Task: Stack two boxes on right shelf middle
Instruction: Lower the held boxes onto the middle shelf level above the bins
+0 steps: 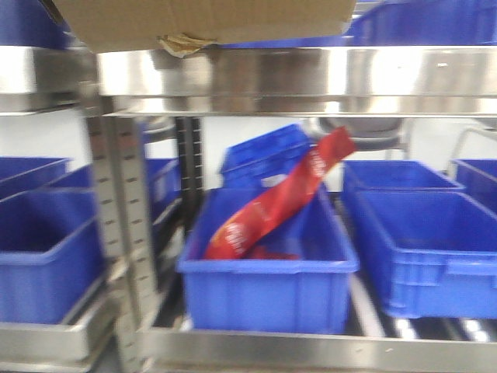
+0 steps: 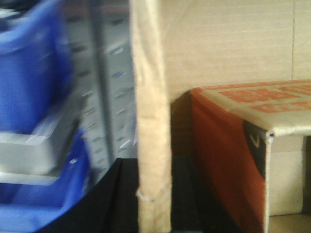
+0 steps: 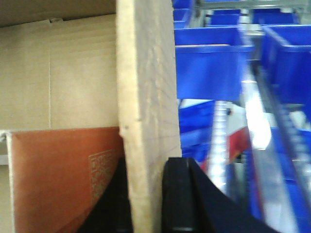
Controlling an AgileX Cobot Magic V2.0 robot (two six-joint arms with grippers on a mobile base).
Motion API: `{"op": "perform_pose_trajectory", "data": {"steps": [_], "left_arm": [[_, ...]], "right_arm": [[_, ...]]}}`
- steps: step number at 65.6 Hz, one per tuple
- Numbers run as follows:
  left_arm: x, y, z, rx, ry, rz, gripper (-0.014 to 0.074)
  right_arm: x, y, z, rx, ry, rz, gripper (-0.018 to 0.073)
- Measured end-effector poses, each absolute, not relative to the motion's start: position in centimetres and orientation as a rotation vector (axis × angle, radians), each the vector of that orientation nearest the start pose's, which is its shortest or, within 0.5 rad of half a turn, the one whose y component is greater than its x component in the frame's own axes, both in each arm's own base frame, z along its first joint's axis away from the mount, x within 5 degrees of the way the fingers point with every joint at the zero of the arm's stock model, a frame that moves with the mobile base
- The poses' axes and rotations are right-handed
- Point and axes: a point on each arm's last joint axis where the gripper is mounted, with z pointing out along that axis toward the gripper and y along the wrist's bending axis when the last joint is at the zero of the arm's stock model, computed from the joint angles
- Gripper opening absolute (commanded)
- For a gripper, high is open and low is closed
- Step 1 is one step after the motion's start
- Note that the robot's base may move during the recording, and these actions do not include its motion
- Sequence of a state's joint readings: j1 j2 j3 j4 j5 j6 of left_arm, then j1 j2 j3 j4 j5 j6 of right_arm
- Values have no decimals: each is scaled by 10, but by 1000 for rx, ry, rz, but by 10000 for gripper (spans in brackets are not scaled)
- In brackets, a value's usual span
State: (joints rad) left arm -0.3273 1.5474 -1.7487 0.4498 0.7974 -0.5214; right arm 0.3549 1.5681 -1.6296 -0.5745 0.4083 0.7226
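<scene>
A brown cardboard box (image 1: 210,19) hangs at the top of the front view, above the steel shelf beam (image 1: 295,74). In the left wrist view my left gripper (image 2: 154,204) is shut on the box's left wall (image 2: 153,121), with a black finger on each side. An orange box (image 2: 228,145) sits inside the cardboard box. In the right wrist view my right gripper (image 3: 148,204) is shut on the box's right wall (image 3: 146,97). The orange box (image 3: 58,179) with a printed code lies just inside that wall.
Below the beam a blue bin (image 1: 264,287) holds a red packet (image 1: 279,202) leaning up to the right. More blue bins stand to the right (image 1: 427,249) and left (image 1: 39,256). A perforated steel upright (image 1: 116,202) separates the shelves.
</scene>
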Motion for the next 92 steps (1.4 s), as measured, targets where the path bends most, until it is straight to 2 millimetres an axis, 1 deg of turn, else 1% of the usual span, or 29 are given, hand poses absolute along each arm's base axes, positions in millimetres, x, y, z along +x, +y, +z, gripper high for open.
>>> {"op": "perform_pose_trajectory", "data": {"steps": [92], "left_arm": [[335, -84, 460, -67, 2002, -14, -111]], "right_arm": [[353, 110, 447, 8, 1768, 201, -162]]}}
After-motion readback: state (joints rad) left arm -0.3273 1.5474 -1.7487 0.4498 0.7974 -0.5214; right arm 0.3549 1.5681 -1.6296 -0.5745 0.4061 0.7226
